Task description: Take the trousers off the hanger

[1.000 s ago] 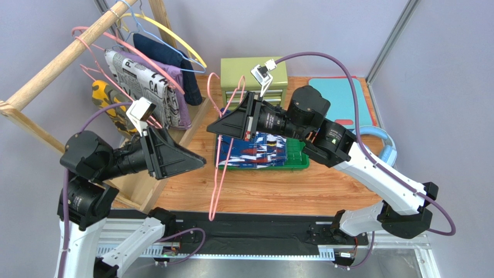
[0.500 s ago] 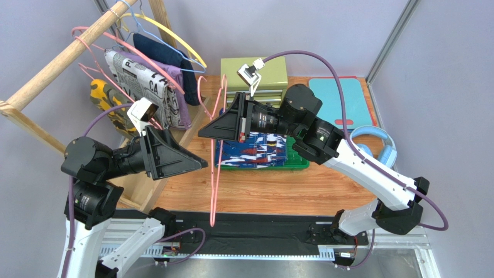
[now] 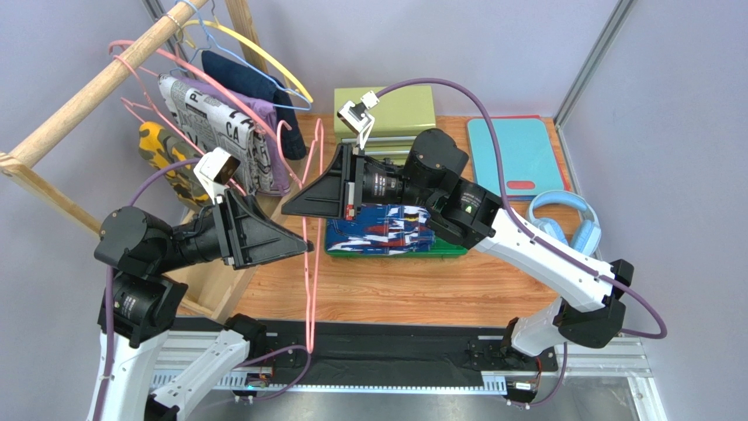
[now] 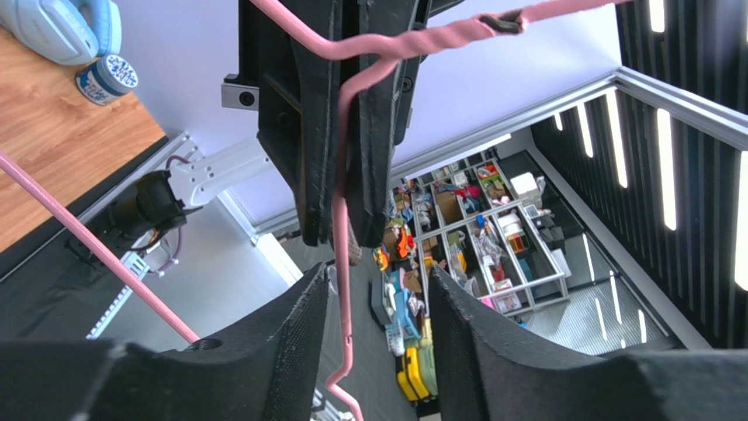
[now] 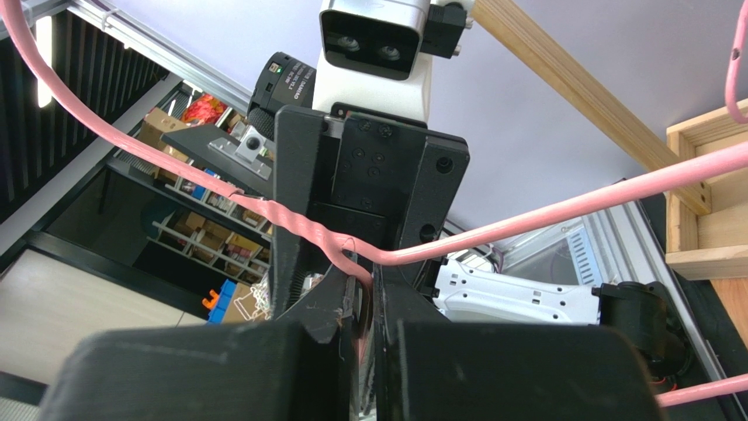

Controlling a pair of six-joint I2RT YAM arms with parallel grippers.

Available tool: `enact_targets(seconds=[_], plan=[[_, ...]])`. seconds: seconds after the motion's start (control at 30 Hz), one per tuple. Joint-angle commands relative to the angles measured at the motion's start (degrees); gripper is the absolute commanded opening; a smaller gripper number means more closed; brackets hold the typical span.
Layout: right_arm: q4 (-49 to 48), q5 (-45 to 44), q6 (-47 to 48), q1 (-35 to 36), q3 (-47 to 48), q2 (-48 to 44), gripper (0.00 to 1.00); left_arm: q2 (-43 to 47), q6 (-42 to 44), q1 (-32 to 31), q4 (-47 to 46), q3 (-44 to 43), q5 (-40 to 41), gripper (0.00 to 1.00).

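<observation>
**Hanger** (image 3: 310,307): pink wire, bare, held in the air above the left part of the table. It is seen almost edge-on from above. The long axis runs near to far, with the hook at the far end close to the rack and the opposite end over the table's near edge.

**Trousers** (image 3: 386,230): off the hanger, laid folded on a green tray (image 3: 449,249) at mid-table, just right of the hanger. No gripper touches them.

**Right gripper** (image 3: 288,210): reaches leftward over the trousers. In the right wrist view its jaws are clenched on the hanger's wire just below the twisted neck.

**Left gripper** (image 3: 305,246): points rightward at the hanger from the left, nearer than the right gripper. In the left wrist view its fingers (image 4: 294,351) are parted, and the wire passes down through the gap with no contact shown.

**Surroundings**
- Far left is a wooden rack (image 3: 88,92) hung with a newspaper-print garment (image 3: 211,118), a camouflage garment (image 3: 158,145), a navy garment (image 3: 255,92) and a yellow hanger (image 3: 263,57).
- Behind the tray is an olive drawer box (image 3: 395,110).
- Far right is a teal cutting board (image 3: 518,149).
- Near the cutting board are light blue headphones (image 3: 571,224).

The two grippers crowd the hanger from both sides.
</observation>
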State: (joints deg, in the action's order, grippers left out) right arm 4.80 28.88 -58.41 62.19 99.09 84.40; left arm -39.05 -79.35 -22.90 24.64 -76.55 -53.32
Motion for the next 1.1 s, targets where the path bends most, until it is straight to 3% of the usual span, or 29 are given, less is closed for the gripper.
enact_targets(seconds=[0.0,0.1,0.27,0.3,0.33,0.43,0.53,0.57,0.63,0.7,0.73,0.77,1.07], plan=[[-3.92,-0.67,-1.09,1.35,3.39,0.59,0.0,0.46,-2.03,-0.13,-0.47,-1.14,-0.29,0.5],[-3.83,-1.46,-0.74,2.58,4.53,1.38,0.0,0.72,-2.47,-0.04,-0.3,-1.32,-0.29,0.38],[-1.72,-3.31,0.67,4.69,6.29,2.08,0.0,2.31,-3.53,-0.13,0.32,-1.05,1.2,0.27],[-1.46,-3.48,0.84,5.21,6.64,2.08,0.0,2.74,-3.62,-0.05,0.49,-1.05,1.46,0.21],[-0.67,-3.83,1.02,5.48,6.73,2.08,0.0,2.92,-3.53,-0.04,1.02,-1.58,1.55,0.06],[1.52,-4.62,1.37,6.01,7.17,1.91,0.0,4.33,-3.09,-0.13,3.29,-2.98,3.39,0.0],[7.22,-6.38,3.64,6.62,8.22,1.12,0.17,5.82,-2.39,-0.13,6.01,-4.3,4.89,0.0],[8.72,-7.6,4.27,6.8,8.14,0.59,0.34,6.26,-2.04,-0.05,6.81,-4.65,5.94,0.0],[12.94,-9.01,5.93,7.33,6.74,-1.69,0.48,7.93,-1.86,-0.04,9.18,-5.44,7.95,0.0],[16.62,-11.47,6.9,7.33,5.33,-3.71,0.76,9.16,0.07,-0.04,12.87,-6.93,10.33,0.0],[18.04,-12.7,7.43,7.33,4.28,-6.33,0.81,9.43,0.86,-0.04,16.63,-8.42,12.08,0.0],[19.62,-15.32,8.83,7.33,4.01,-7.4,0.93,10.12,1.39,-0.04,17.97,-8.96,12.88,0.0],[41.07,-33.87,14.73,7.33,4.28,-19.52,0.95,12.42,3.15,-0.04,26.77,-12.48,26.41,0.0]])
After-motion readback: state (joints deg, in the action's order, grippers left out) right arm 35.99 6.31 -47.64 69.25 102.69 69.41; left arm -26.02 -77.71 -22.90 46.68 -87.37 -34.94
